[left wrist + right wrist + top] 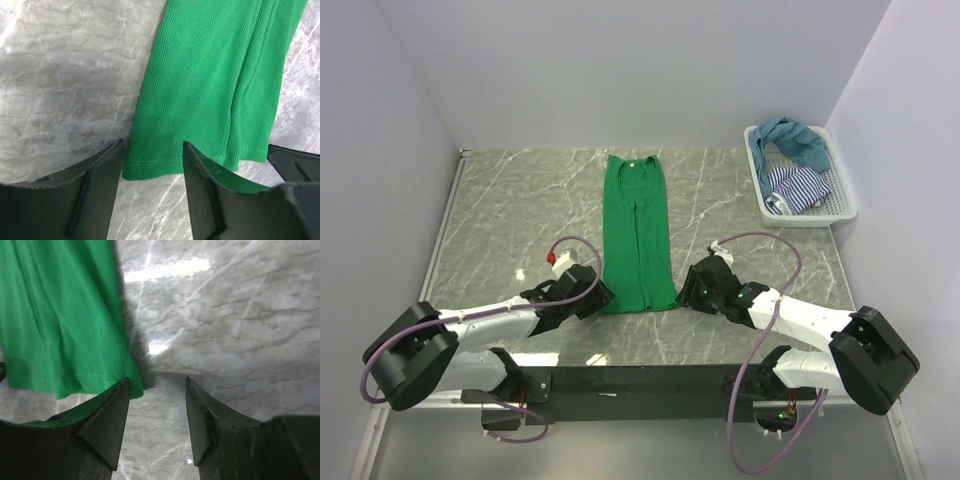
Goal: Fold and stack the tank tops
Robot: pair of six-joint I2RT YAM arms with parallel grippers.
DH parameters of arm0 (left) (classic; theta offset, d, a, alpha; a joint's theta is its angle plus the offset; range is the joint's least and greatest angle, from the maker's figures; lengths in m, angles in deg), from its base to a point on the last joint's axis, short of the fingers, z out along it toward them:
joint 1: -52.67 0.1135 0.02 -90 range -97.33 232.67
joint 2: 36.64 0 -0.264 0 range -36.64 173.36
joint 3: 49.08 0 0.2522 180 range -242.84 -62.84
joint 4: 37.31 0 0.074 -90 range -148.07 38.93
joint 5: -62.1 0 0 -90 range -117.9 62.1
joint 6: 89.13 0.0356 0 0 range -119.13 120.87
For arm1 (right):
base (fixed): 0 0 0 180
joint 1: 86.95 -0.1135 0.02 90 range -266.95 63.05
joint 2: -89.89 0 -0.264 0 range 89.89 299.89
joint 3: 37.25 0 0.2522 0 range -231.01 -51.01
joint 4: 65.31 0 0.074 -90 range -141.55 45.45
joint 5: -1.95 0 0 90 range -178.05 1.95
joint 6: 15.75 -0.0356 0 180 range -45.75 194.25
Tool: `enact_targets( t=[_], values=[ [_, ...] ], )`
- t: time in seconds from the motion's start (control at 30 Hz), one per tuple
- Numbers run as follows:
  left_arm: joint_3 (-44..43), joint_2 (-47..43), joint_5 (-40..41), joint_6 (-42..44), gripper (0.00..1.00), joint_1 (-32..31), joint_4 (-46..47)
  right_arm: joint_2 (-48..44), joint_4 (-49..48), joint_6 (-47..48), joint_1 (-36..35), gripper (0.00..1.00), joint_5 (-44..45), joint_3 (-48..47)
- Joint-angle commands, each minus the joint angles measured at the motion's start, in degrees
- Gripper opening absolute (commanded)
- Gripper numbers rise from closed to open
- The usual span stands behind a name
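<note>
two black pincers, each with two wedge-shaped fingers. the left pincer (152, 146) is released, spread over one hem corner of the single ribbed green top (215, 75). the right pincer (157, 382) is released too, with the other hem corner just beside one finger and the veined grey marble worktop (240, 315) in its gap. the green top lies flat in a long narrow strip, stretching away between them. well beyond the right pincer, one white mesh basket (845, 205) holds one crumpled teal top (795, 140) and one striped top (798, 187).
</note>
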Motion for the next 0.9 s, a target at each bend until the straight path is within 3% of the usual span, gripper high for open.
enact_targets(
  t=[0.0,0.3,0.87],
  values=[
    [1.75,2.87,1.32,-0.42,0.57,-0.82,-7.22,-1.39,-3.22,-1.62,-1.23,0.55,1.2,0.62],
    [2.28,3.04,1.24,-0.95,0.47,-1.18,-8.01,1.34,-4.72,-2.59,-3.6,0.53,1.91,0.8],
    [0.08,5.76,1.77,-1.3,0.41,-2.06,-14.95,7.31,-7.0,-2.07,-4.84,0.44,1.03,-1.13]
  ],
)
